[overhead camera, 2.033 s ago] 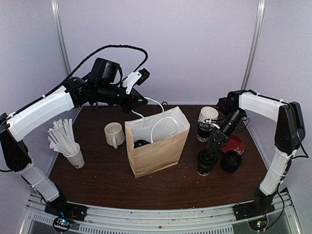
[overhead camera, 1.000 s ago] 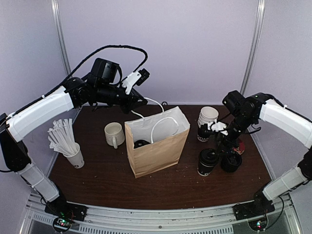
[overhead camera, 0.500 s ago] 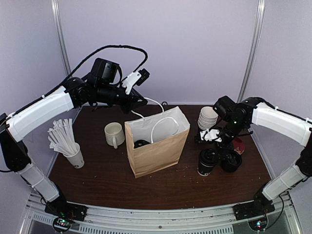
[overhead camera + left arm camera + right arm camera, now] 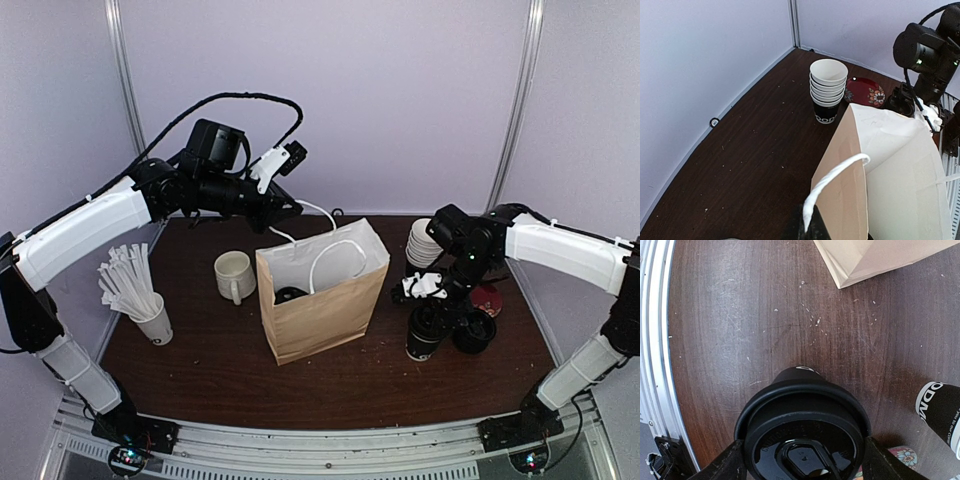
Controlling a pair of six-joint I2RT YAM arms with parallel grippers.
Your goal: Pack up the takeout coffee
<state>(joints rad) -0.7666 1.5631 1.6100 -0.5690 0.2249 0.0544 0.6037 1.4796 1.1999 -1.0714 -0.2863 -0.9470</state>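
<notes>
Black cup (image 4: 802,437) in right pincer (image 4: 804,462)

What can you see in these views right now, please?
Table: one, dark brown, under everything.
Paper bag: one, brown, table centre, open.
Dark item: one, inside bag, kind unclear.
Lidded cup: one, black, right of bag.
Round object: one, black, beside that cup, kind unclear.
Cup stack: one, white inside, lowest black, back right.
Saucer: one, red patterned, near stack.
Mug: one, white, left of bag.
Cup of sticks: one, white, left edge.
Left gripper: one, black, shut on bag handle.
Right gripper: one, black, straddling lidded cup, contact unclear.
</notes>
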